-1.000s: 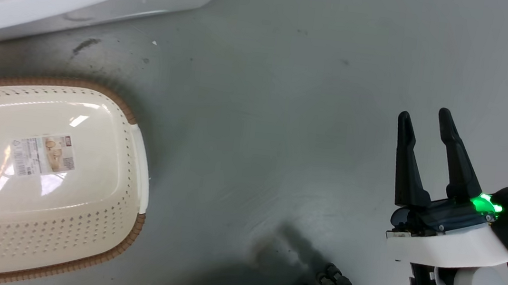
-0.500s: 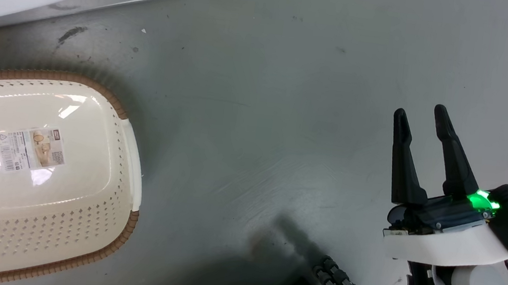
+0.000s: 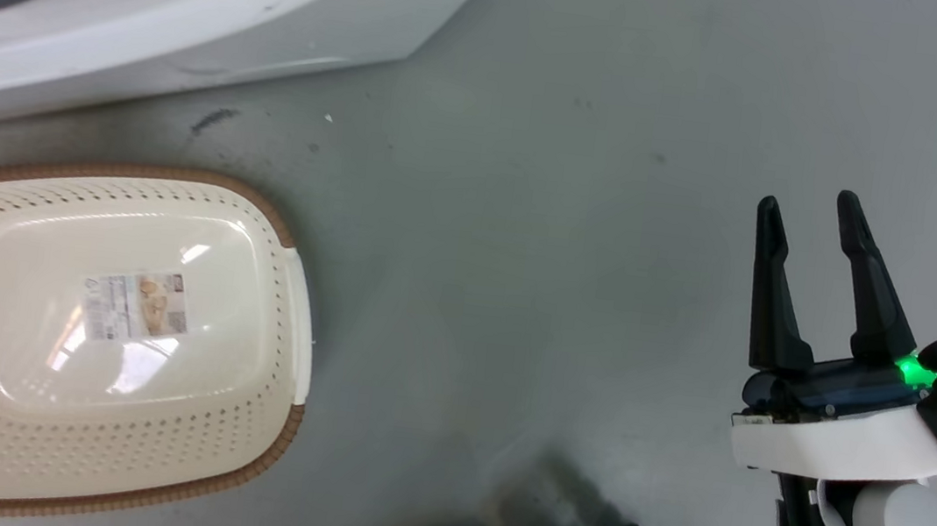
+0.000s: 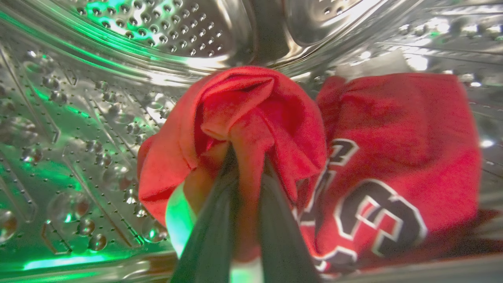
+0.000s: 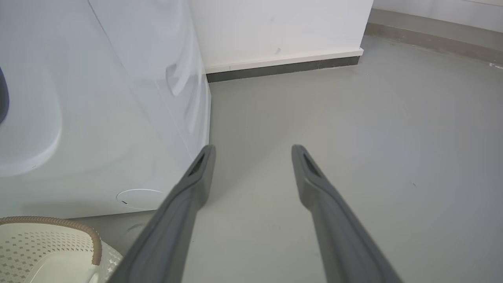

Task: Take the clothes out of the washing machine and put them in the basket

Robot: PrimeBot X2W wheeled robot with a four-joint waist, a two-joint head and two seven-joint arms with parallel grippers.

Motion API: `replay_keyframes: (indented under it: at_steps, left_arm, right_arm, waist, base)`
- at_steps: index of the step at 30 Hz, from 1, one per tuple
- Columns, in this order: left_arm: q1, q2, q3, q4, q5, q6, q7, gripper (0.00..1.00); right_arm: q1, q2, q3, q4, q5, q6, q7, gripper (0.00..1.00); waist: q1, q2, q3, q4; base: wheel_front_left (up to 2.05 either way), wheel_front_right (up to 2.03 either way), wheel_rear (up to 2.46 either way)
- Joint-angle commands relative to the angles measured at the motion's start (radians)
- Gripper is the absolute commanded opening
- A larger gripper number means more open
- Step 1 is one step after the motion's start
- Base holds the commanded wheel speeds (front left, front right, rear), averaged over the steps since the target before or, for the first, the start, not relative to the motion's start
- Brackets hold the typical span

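Red garment [image 4: 251, 106] clamped in left pincer [image 4: 248, 157], jersey [image 4: 401, 149] just beside, right pincer [image 5: 253, 148] spread, empty

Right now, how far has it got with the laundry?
Nothing looks done yet: the basket is empty. In hand: the left pincer is shut on a red garment inside the drum. Left to do: lift it out, then fetch the numbered jersey beside it. The right pincer hangs open, holding nothing.
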Motion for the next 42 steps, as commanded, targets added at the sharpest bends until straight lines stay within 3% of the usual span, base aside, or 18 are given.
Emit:
replay_keyframes:
  at_steps: [1,11,20,24,31,42]
  left_arm:
    - [0.032,-0.010,-0.009,0.010,-0.006,-0.004,-0.041,0.00]
    - [0.239,-0.110,-0.071,0.091,-0.077,-0.014,-0.374,0.00]
    - [0.487,-0.175,-0.166,0.022,-0.154,-0.015,-0.571,0.00]
    - [0.591,-0.196,-0.175,-0.064,-0.165,-0.014,-0.600,0.00]
    - [0.789,-0.248,-0.164,-0.331,-0.165,0.039,-0.611,0.00]
    - [1.055,-0.250,-0.203,-0.701,-0.174,0.093,-0.535,0.00]
  right_arm:
    - [0.008,0.001,-0.010,0.003,-0.016,-0.001,-0.002,1.00]
    - [0.068,0.001,-0.048,0.036,-0.093,-0.001,-0.002,1.00]
    - [0.146,0.001,-0.067,0.064,-0.137,-0.001,-0.002,1.00]
    - [0.176,0.001,-0.073,0.071,-0.146,-0.001,-0.002,1.00]
    - [0.217,0.002,-0.097,0.078,-0.155,-0.001,-0.002,1.00]
    - [0.234,0.001,-0.146,0.071,-0.165,-0.001,-0.002,1.00]
  waist:
    - [-0.0001,0.0000,-0.055,0.035]
    - [-0.0001,0.0000,-0.258,0.130]
    - [-0.0001,0.0000,-0.451,0.211]
    - [-0.0001,0.0000,-0.517,0.246]
    - [-0.0001,0.0000,-0.595,0.303]
    - [-0.0001,0.0000,-0.617,0.354]
  base:
    - [0.00,0.00,0.00]
    - [0.00,0.00,0.00]
    - [0.00,0.00,0.00]
    - [0.00,0.00,0.00]
    - [0.00,0.00,0.00]
    - [0.00,0.00,0.00]
